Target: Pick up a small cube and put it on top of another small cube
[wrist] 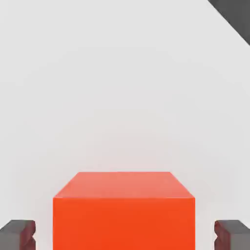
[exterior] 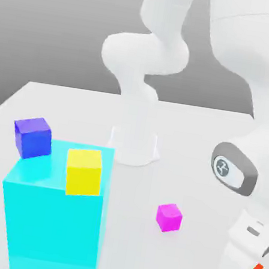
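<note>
Sitting between the gripper [wrist: 125,234] fingertips [wrist: 19,233], with a gap showing on each side: the red-orange cube [wrist: 123,215], not clamped. Lying well away from the cyan block [exterior: 54,222], toward the exterior view's right. Resting on that block's top: blue-violet cube [exterior: 33,137] and yellow cube [exterior: 84,171]. Lying between block and gripper: magenta cube [exterior: 169,217].
</note>
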You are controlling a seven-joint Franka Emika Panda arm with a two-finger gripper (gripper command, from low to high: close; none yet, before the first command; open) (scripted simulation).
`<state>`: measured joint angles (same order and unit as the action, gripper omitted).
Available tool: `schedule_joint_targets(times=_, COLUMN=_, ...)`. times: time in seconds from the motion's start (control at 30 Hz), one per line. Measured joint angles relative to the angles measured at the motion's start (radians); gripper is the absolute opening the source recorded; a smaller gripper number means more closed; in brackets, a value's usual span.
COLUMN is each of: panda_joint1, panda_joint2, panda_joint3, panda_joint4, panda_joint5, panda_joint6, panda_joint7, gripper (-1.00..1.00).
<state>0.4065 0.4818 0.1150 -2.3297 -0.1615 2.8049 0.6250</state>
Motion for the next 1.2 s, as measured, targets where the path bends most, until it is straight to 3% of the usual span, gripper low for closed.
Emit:
schedule_joint_targets(times=0.13, panda_joint1=-0.001, panda_joint2=-0.003, panda_joint3=0.002, panda_joint4=-0.001, panda_joint5=0.000, panda_joint6=-0.003, panda_joint7=0.000, gripper=-1.00)
schedule_joint_targets(times=0.3, panda_joint1=-0.033, panda_joint2=-0.150, panda_joint3=0.034, panda_joint4=-0.030, panda_joint5=0.051, panda_joint6=-0.119, panda_joint7=-0.027, gripper=-1.00)
schedule_joint_targets(times=0.57, panda_joint1=-0.138, panda_joint2=-0.209, panda_joint3=-0.111, panda_joint4=0.043, panda_joint5=0.100, panda_joint6=-0.182, panda_joint7=0.113, gripper=-1.00)
schedule_joint_targets(times=0.73, panda_joint1=-0.246, panda_joint2=-0.350, panda_joint3=-0.233, panda_joint4=0.075, panda_joint5=0.068, panda_joint6=-0.317, panda_joint7=0.156, gripper=-1.00)
schedule_joint_targets(times=0.9, panda_joint1=-0.466, panda_joint2=-0.530, panda_joint3=-0.319, panda_joint4=0.094, panda_joint5=0.017, panda_joint6=-0.499, panda_joint7=0.202, gripper=-1.00)
schedule_joint_targets(times=1.2, panda_joint1=-0.526, panda_joint2=-0.827, panda_joint3=-0.387, panda_joint4=-0.014, panda_joint5=0.058, panda_joint6=-0.792, panda_joint7=0.061, gripper=-1.00)
